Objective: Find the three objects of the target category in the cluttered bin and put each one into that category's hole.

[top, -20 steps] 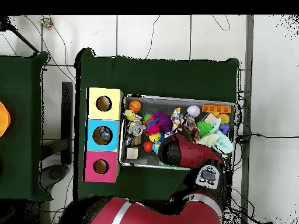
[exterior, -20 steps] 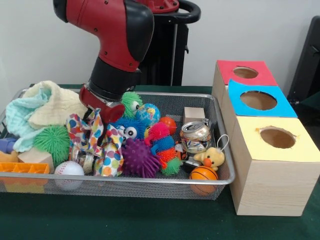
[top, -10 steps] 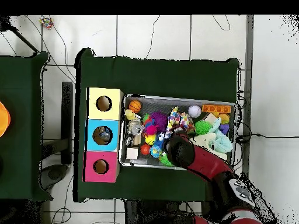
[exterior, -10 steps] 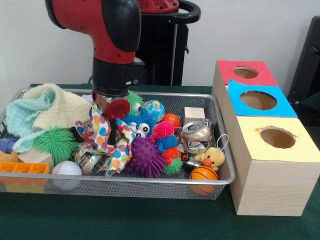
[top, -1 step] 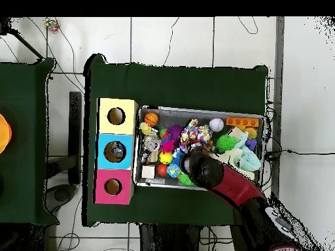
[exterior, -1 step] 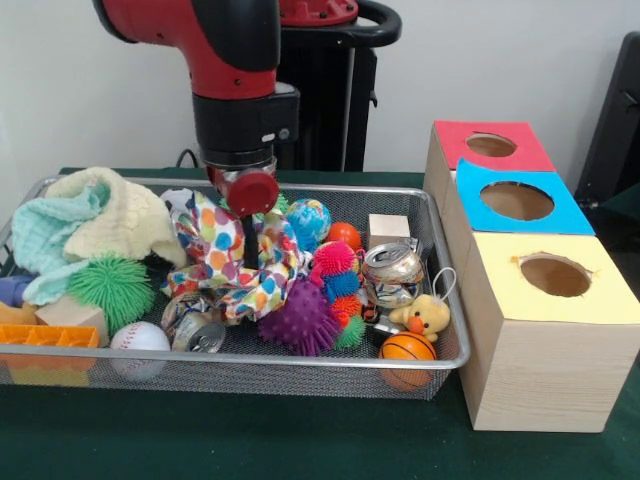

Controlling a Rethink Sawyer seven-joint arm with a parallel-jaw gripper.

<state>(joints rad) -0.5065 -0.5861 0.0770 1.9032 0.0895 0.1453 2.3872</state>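
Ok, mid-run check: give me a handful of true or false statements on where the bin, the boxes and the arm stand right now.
1. The polka-dot cloth lies right under the gripper, among the other clutter. True.
2. The crushed can lies on top of the yellow box. False: it is in the mesh bin, beside the yellow duck.
3. The three boxes stand in a row: red, blue, yellow. True.
4. The small basketball has been dropped into the red hole. False: it sits in the bin's front corner nearest the yellow box.
5. The white baseball rests next to the orange block. True.
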